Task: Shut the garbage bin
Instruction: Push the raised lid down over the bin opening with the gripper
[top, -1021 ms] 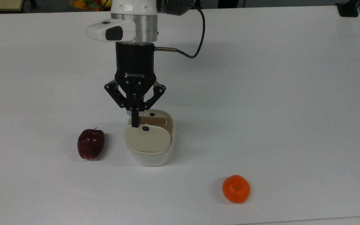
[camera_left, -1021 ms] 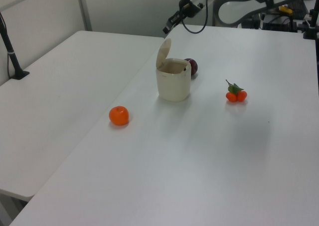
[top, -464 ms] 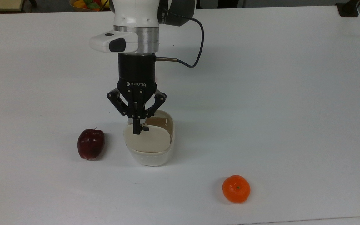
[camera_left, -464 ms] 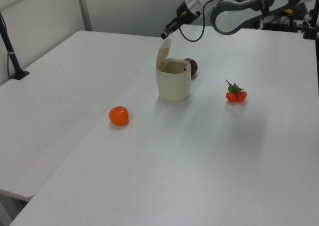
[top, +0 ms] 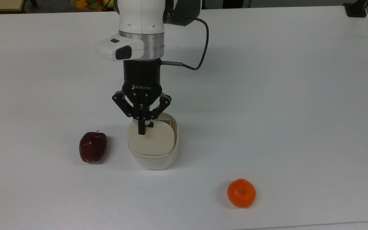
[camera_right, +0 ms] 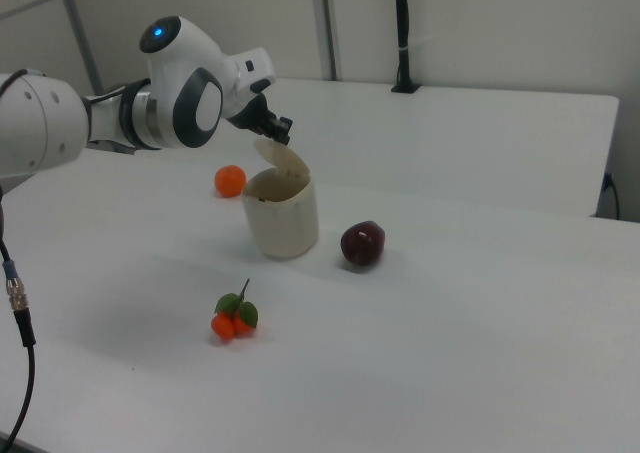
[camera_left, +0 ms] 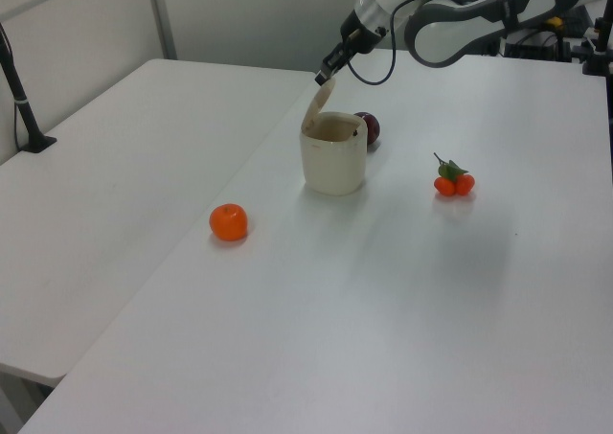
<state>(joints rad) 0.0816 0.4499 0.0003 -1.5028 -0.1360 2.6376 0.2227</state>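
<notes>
The garbage bin [top: 153, 159] is a cream-white rounded-square tub standing near the middle of the white table. Its beige lid [top: 155, 140] is hinged on the side toward the top view's bottom edge and stands half raised, leaning over the opening. In the left view the lid [camera_left: 317, 108] slants up from the bin [camera_left: 333, 166]. My gripper [top: 141, 129] points down with its fingers shut together, the tips touching the raised edge of the lid. The right view shows the gripper [camera_right: 280, 133] just above the lid [camera_right: 284, 160] and bin [camera_right: 282, 218].
A dark red apple [top: 93, 147] sits close to the bin on the top view's left. An orange [top: 241, 193] lies toward the top view's bottom right. A small tangerine bunch with leaves [camera_left: 453, 181] lies on the table. A black post [camera_left: 24, 99] stands at the table's edge.
The gripper has moved down and pushed the lid. The lid has tipped lower over the opening, covering more of the bin's inside.
</notes>
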